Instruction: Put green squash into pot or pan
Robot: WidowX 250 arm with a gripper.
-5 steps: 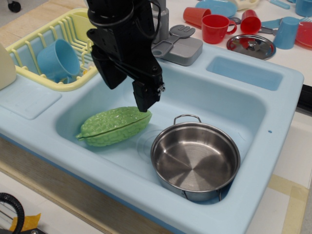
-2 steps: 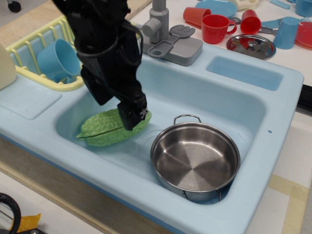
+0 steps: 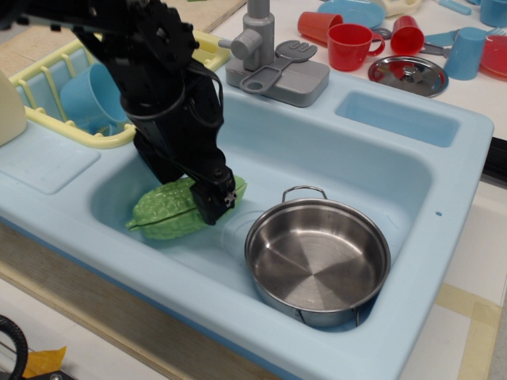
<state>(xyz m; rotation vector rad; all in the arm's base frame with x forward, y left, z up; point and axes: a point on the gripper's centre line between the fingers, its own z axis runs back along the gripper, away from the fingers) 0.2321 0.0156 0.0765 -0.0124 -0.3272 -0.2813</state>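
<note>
From where I stand there is just the one view, looking down at a light blue toy sink [image 3: 444,158] that fills most of the frame. The black arm reaches in from the upper left, and its tool [image 3: 212,202] is down in the basin, pressed right onto the green squash [image 3: 162,215] at centre left. The squash lies on the sink floor, long and bumpy, its left tip pointing toward the left wall and its right end poking out just past the tool. The tool's dark body covers the middle of the squash, so I cannot tell whether its fingers are closed on the vegetable or only resting against it. Just to the right, in the lower centre of the frame, sits the steel pan [image 3: 318,262], shiny and bare inside, with a small wire loop handle at its upper rim; the squash and the pan are near each other but not touching. At the upper left a yellow dish rack [image 3: 47,79] holds a blue cup [image 3: 89,96]. A grey faucet [image 3: 273,63] stands at the top centre on the sink's back edge. On the table in the upper right are red cups [image 3: 352,43] and a flat steel lid [image 3: 407,74].
</note>
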